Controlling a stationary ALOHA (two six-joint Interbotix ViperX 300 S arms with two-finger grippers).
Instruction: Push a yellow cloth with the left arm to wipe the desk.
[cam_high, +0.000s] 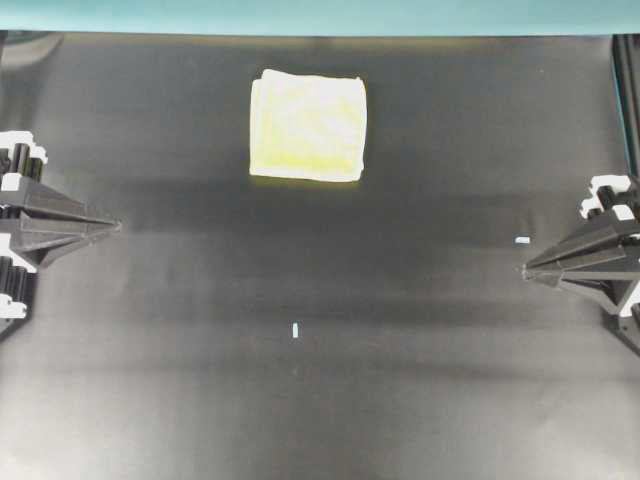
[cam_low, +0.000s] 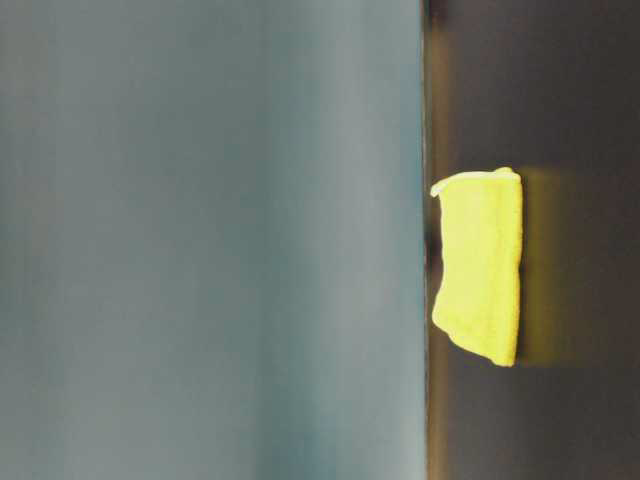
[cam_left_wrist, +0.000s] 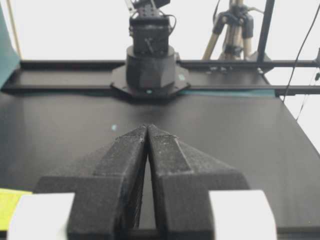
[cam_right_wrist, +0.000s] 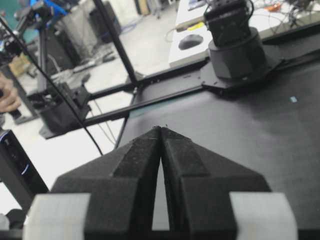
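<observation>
Matte black desk — teal strip along far edge. Yellow cloth flat, near-square, edges parallel to desk. Left gripper, right gripper — both clenched, empty.

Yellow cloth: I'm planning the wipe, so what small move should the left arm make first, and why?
Probably swing the left gripper toward the yellow cloth. It sits shut at the desk edge, well apart from the cloth, touching nothing.

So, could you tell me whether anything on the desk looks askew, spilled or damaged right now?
Nothing stands out. The yellow cloth lies flat and neatly folded on the desk, near its teal edge. The left tool and right tool are shut, apart from the cloth, at opposite sides.
</observation>
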